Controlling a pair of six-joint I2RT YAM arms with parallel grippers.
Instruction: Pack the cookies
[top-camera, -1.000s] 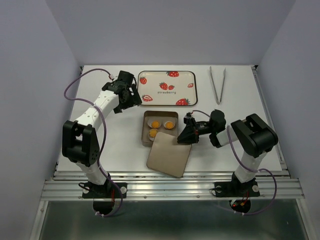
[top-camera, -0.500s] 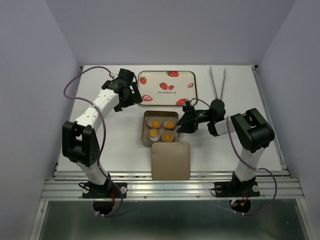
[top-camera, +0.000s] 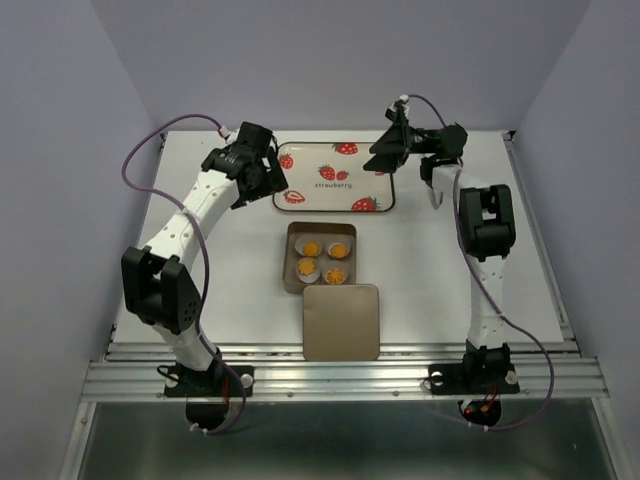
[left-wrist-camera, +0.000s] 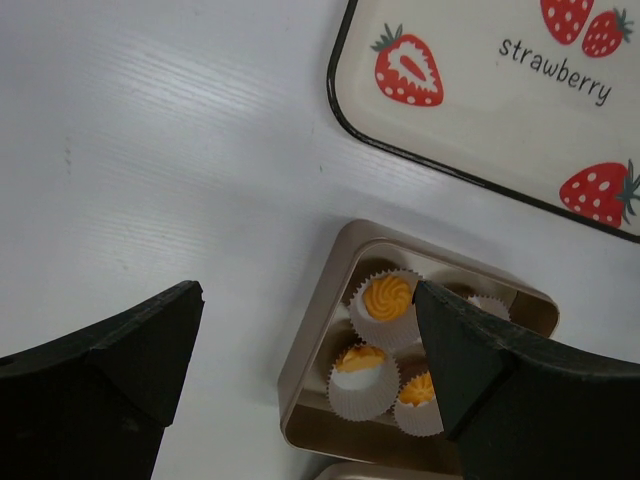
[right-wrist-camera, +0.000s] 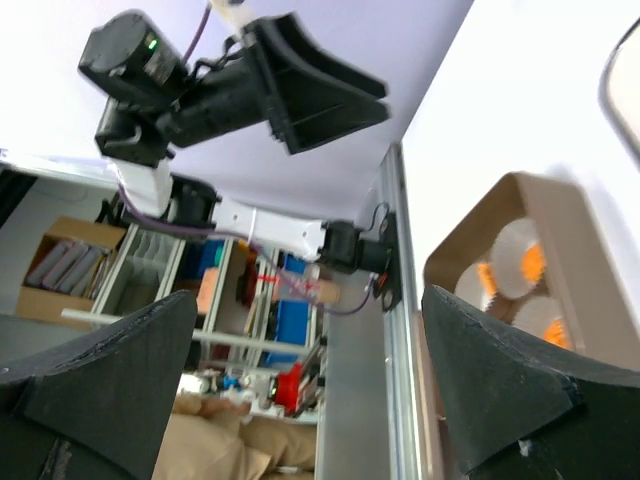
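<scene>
Several cookies (top-camera: 312, 247), orange-yellow swirls in white paper cups, sit in an open gold tin (top-camera: 291, 258) at mid-table. In the left wrist view the cookies (left-wrist-camera: 388, 297) show in the tin (left-wrist-camera: 310, 360) below my open, empty left gripper (left-wrist-camera: 308, 300). That left gripper (top-camera: 268, 185) hovers by the strawberry tray's left end. My right gripper (top-camera: 383, 155) is raised high over the tray's right end, open and empty. The right wrist view looks past the right gripper (right-wrist-camera: 310, 320) at the tin (right-wrist-camera: 500, 210) and cookies (right-wrist-camera: 530, 262).
The tin's gold lid (top-camera: 341, 320) lies flat on the table just in front of the tin. The strawberry tray (top-camera: 335, 176) stands at the back centre. Purple cables trail from both arms.
My right gripper opened and let go of the lid, which now lies flat before the tin. The right arm then swung up and back over the tray. The left gripper shifted slightly.
</scene>
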